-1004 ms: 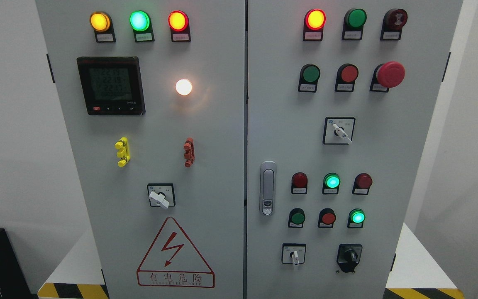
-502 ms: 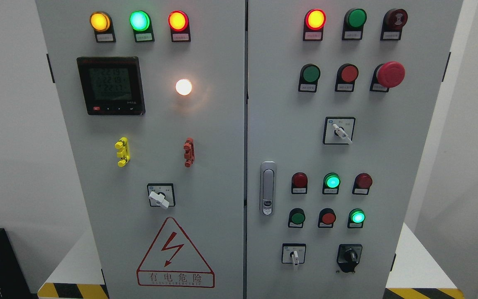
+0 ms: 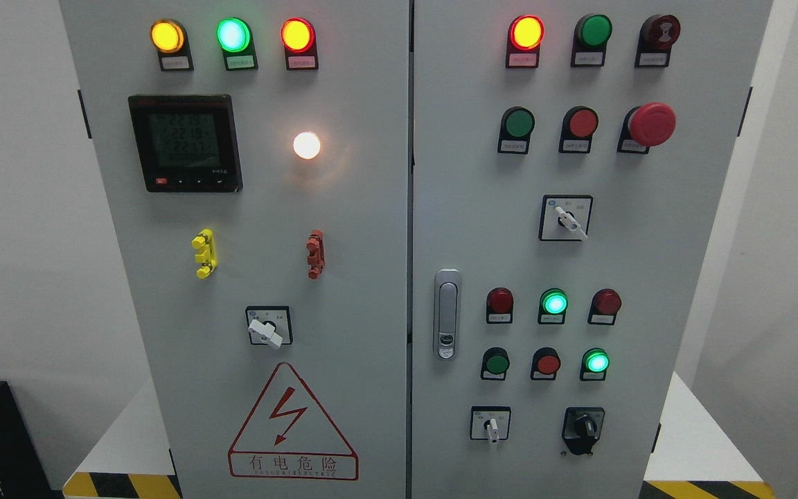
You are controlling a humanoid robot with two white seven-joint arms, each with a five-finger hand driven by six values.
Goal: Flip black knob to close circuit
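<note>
No hands showing in the head view — finger state impossible to tell. Black knob (image 3: 584, 427) sitting low on the right door of the cabinet (image 3: 454, 229), just right of the white-handled selector (image 3: 490, 424) and under the lit green lamp (image 3: 596, 362). Knob's grip bar looking close to upright. Likely favouring the right arm — coming up from the lower right.

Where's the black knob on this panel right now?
In the head view, the black knob sits at the lower right of the right-hand door, right of a white-handled selector switch and below a lit green light.
</note>
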